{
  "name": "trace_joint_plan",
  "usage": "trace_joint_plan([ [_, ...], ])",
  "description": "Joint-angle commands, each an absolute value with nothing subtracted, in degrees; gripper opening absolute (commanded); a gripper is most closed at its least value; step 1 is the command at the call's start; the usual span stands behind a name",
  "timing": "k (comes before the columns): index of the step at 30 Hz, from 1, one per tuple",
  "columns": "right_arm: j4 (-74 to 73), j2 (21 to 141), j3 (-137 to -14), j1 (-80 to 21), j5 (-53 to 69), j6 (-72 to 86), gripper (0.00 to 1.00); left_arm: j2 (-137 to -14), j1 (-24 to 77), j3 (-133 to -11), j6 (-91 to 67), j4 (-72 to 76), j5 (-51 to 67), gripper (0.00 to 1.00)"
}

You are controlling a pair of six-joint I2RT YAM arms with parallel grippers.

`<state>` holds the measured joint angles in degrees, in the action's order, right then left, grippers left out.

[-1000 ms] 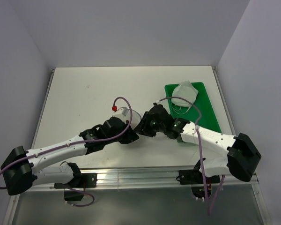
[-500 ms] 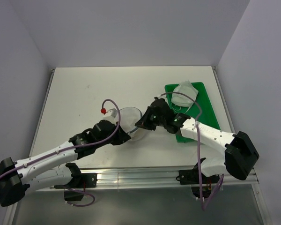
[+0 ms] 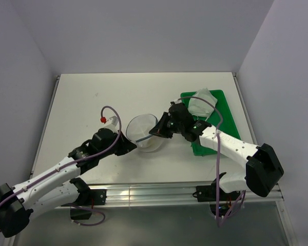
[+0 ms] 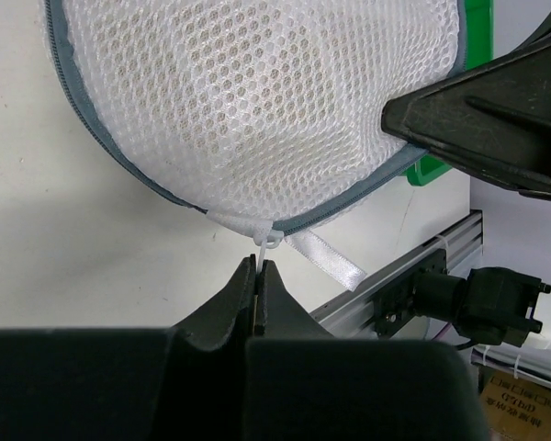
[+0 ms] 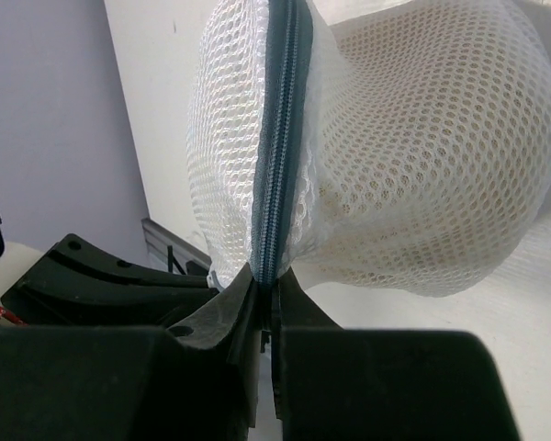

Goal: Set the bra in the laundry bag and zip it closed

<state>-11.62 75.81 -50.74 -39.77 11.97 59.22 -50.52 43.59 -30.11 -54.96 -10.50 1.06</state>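
Observation:
The laundry bag (image 3: 142, 132) is a round white mesh pouch with a grey-blue zipper rim, lying at the table's middle front. My left gripper (image 3: 130, 145) is at its near-left edge, shut on the white zip pull (image 4: 260, 250) next to a white ribbon tab (image 4: 327, 263). My right gripper (image 3: 158, 130) is at the bag's right side, shut on the zipper rim (image 5: 277, 165). The bag fills both wrist views (image 4: 257, 101) (image 5: 422, 184). The bra shows only as a faint yellowish tint through the mesh (image 4: 257, 129).
A green tray (image 3: 223, 130) lies right of the bag, under the right arm, with a white-grey garment (image 3: 203, 102) at its far end. The table's aluminium front rail (image 3: 154, 192) runs nearer me than the left gripper.
My left gripper has drawn back to the left with the zip pull. The right gripper has moved a little away from me, and the bag has shifted left with more of it showing.

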Motion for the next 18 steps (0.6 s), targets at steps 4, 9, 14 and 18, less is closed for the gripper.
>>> trace_joint_plan([
  [4, -14.1, 75.5, -52.7, -37.8, 9.9, 55.2, 0.00, -51.4, 42.1, -30.5, -53.3, -15.0, -1.8, 0.00],
  [9, -13.6, 75.5, -52.2, -37.8, 9.8, 55.0, 0.06, -50.3, 42.2, -33.4, -52.2, -18.5, -3.5, 0.28],
  [14, -13.4, 75.3, -52.3, -37.8, 9.9, 54.5, 0.47, -48.6, 42.2, -37.6, -50.5, -23.4, -5.8, 0.64],
  [18, -14.0, 74.6, -53.4, -37.8, 9.8, 53.8, 0.83, -47.9, 42.1, -42.3, -49.4, -27.8, -7.2, 0.70],
])
